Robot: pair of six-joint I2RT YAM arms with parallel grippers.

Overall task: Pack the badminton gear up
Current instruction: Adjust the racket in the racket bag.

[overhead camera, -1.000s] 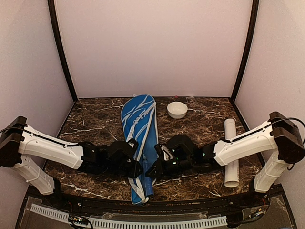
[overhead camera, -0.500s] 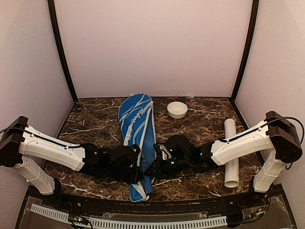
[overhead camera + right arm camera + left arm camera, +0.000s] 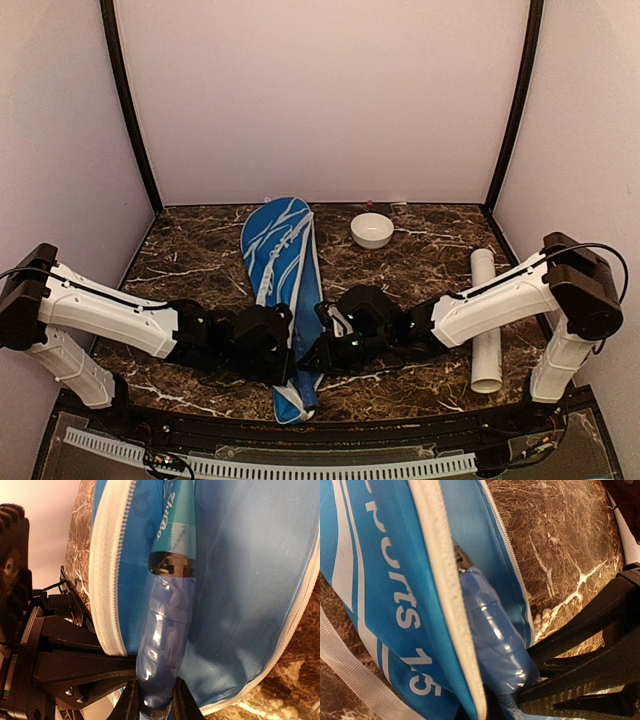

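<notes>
The blue white-trimmed racket cover (image 3: 280, 260) lies lengthwise at the table's middle, its narrow end towards me. A blue racket handle (image 3: 162, 645), wrapped in shiny film, pokes out of the cover's unzipped end (image 3: 445, 595); the racket's head is hidden inside. My right gripper (image 3: 155, 705) is shut on the handle, one finger (image 3: 182, 702) on each side. My left gripper (image 3: 284, 352) sits at the cover's left edge, shut on the white-trimmed flap (image 3: 470, 680) beside the handle (image 3: 495, 645). The long white tube (image 3: 485, 320) lies to the right.
A small white bowl (image 3: 372, 230) stands at the back, right of the cover. The two arms meet over the near middle of the marble table (image 3: 190, 250). Walls close off the left, right and back.
The cover's far end has swung to the left. My right gripper shifted slightly left with it. My left gripper has closed on the cover's edge.
</notes>
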